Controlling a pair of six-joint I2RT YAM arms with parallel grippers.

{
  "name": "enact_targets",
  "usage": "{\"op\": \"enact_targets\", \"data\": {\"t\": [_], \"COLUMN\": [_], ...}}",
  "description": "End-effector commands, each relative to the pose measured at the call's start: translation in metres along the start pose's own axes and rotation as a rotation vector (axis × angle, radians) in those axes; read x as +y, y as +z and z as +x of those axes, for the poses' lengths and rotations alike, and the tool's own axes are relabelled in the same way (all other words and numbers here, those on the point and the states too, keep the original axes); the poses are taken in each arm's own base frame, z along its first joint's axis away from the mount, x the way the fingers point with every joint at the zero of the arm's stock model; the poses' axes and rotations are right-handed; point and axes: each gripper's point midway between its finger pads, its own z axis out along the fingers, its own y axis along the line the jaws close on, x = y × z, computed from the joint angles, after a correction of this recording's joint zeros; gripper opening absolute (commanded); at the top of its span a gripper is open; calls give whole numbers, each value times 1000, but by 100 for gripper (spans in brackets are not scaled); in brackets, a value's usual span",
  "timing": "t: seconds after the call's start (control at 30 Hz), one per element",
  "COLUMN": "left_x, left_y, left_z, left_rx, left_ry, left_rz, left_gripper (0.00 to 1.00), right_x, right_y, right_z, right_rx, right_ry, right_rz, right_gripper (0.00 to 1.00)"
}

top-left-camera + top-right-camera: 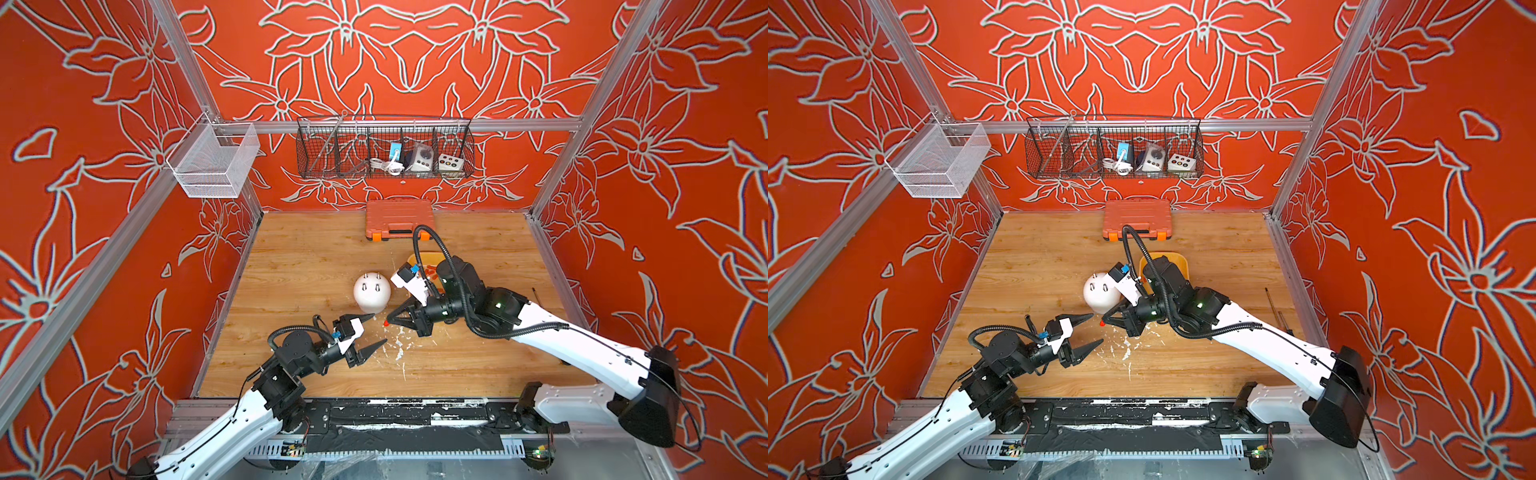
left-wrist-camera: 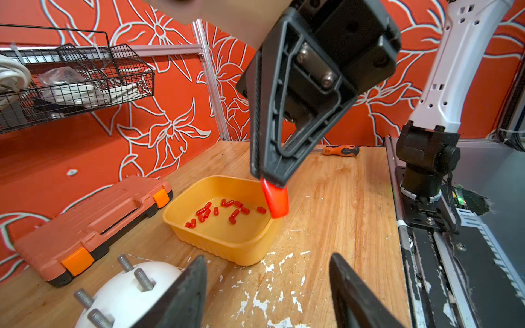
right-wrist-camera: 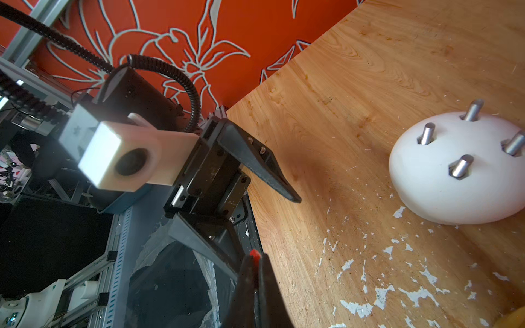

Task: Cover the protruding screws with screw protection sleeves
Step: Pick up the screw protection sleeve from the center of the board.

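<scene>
Left wrist view showed the right fingers (image 2: 271, 171) pinching a red sleeve (image 2: 275, 200), seemingly by one end; the left fingers (image 2: 187, 286) stood spread near the screws (image 2: 143, 279).

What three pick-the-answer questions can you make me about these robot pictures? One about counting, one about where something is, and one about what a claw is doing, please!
1. How many screws stick out of the white dome?
A two
B four
C seven

2. Where do the loose red sleeves lie?
A in the yellow tray
B on the screws
C on top of the white dome

3. The right gripper is:
A open and empty
B shut on a screw
C shut on a red sleeve

Answers:
1 B, both wrist views show four bare pins.
2 A, they lie scattered on the tray's floor.
3 C, the sleeve sticks out from its closed tips.
</scene>
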Motion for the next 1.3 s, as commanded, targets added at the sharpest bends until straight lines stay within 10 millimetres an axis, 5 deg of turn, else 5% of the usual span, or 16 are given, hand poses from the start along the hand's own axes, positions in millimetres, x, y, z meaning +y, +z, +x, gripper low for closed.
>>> {"op": "enact_targets", "data": {"t": [0.0,0.37,0.87,1.27], "left_x": [-5,-4,0,0], "left_y": [0,-5,-5,-6], "left_z": [-5,-8,-5,-7], "left_rx": [-25,-41,-16,-19], "left_ry": [27,30,24,27], "left_rz": [26,6,-16,-17], "left_gripper": [67,57,21,7], "right_x": [-6,-1,3,4], "right_y": [9,26,27,28], "right_z": [-7,-4,-6,-9], "right_rx": [-25,-7,-19,-32], "right_ry": [11,-2,-23,-26], "right_rz": [32,31,34,32], "right_gripper": [0,0,0,0]}}
